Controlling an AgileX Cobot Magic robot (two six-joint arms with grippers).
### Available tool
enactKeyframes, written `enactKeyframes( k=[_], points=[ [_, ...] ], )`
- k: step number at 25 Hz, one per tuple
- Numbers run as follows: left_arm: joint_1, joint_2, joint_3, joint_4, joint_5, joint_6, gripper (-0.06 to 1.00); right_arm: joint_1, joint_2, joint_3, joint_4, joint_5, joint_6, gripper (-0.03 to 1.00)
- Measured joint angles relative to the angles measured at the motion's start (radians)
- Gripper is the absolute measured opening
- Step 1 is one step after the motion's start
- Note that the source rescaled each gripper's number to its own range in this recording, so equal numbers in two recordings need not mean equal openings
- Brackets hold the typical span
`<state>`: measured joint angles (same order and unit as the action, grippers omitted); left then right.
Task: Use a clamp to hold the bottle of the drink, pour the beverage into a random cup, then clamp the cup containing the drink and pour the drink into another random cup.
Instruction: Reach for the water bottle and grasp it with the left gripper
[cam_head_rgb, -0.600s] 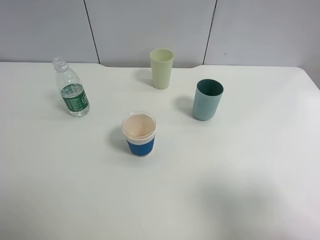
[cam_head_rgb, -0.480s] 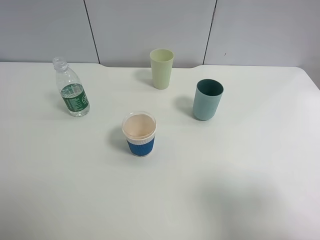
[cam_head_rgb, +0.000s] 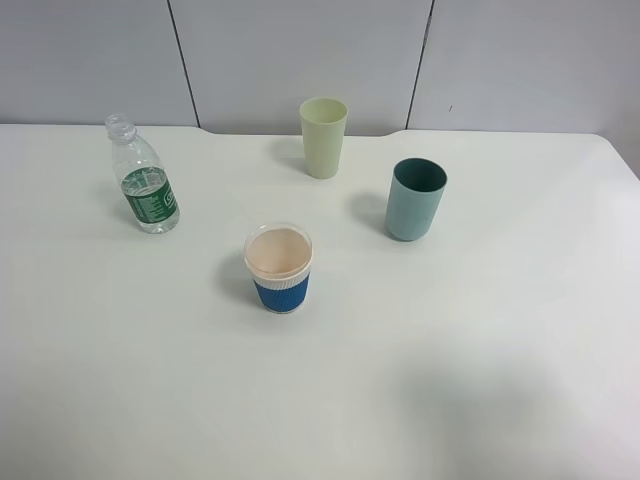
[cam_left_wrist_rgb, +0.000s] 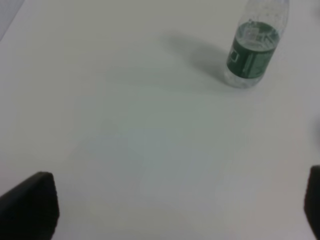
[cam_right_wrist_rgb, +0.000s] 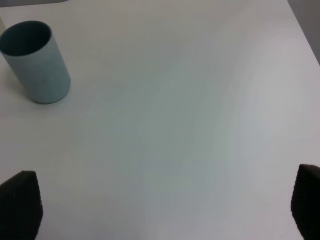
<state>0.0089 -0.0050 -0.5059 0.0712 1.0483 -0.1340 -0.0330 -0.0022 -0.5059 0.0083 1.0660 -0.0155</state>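
The bottle (cam_head_rgb: 143, 180) with its green label stands upright at the table's left, clear liquid inside; the left wrist view shows this bottle (cam_left_wrist_rgb: 254, 47) well ahead of my left gripper (cam_left_wrist_rgb: 175, 205), whose fingertips (cam_left_wrist_rgb: 30, 202) stand wide apart over bare table. A short blue-sleeved cup (cam_head_rgb: 279, 267) with a peach-coloured inside sits in the middle. At the back stands the tall pale yellow-green cup (cam_head_rgb: 323, 136). My right gripper (cam_right_wrist_rgb: 165, 207) is open too, its fingertips (cam_right_wrist_rgb: 20, 202) at the frame's edges. Neither arm shows in the exterior high view.
A teal cup (cam_head_rgb: 416, 199) stands right of centre, also in the right wrist view as the teal cup (cam_right_wrist_rgb: 36, 61) ahead of that gripper. The white table (cam_head_rgb: 450, 350) ends at a grey panelled wall (cam_head_rgb: 300, 50) behind.
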Motion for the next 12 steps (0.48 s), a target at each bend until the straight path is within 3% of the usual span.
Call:
enactKeyframes(
  k=[12],
  points=[
    [0.000, 0.000, 0.000, 0.000, 0.000, 0.000, 1.00, 0.000, 0.000, 0.000, 0.000, 0.000, 0.000, 1.00]
  ],
)
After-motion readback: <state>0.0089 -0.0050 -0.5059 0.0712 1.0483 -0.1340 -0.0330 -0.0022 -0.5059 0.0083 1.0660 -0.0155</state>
